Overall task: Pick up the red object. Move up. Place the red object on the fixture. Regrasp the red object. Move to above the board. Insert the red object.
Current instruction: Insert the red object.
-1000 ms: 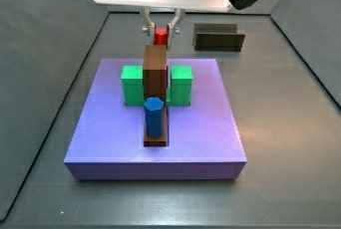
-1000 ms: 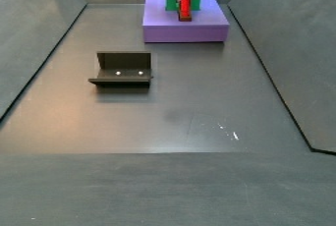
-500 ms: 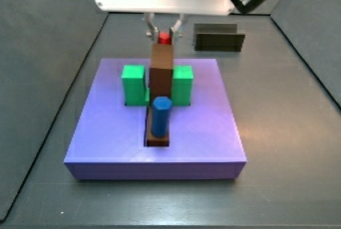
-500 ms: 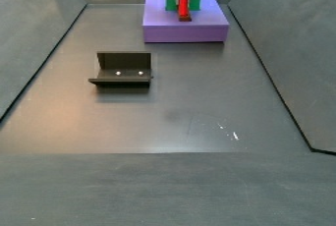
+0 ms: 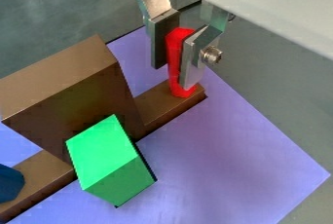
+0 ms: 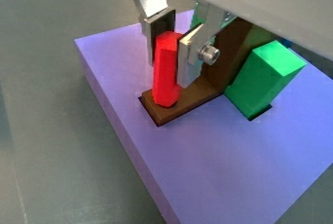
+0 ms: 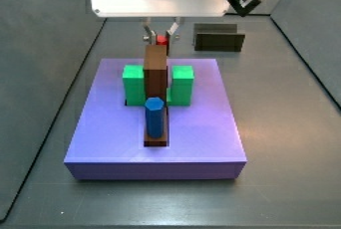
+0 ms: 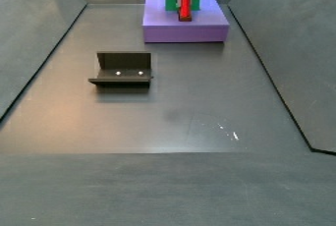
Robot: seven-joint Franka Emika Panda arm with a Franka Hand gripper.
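My gripper [image 5: 178, 57] is shut on the red object [image 5: 177, 67], a thin red peg held upright between the silver fingers. It also shows in a wrist view [image 6: 166, 67]. The peg's lower end sits at the low far end of the brown bar [image 5: 65, 82] on the purple board [image 5: 254, 160]. In a side view the gripper [image 7: 162, 34] hangs over the board's far edge [image 7: 120, 133] with the peg [image 7: 162, 41] in it. The fixture [image 7: 218, 39] stands behind the board, apart from the gripper. It also shows in a side view [image 8: 122, 69].
Two green blocks [image 7: 132, 84] [image 7: 181, 84] flank the brown bar [image 7: 156, 69]. A blue cylinder [image 7: 155, 116] stands upright at the bar's near end. The board rests on a dark floor with low walls [image 8: 39, 63] around it.
The gripper has come down a little with the red object, pushing the peg's lower end further into the far end of the brown bar. The brown bar and the blue cylinder have shifted a little; nothing else has moved.
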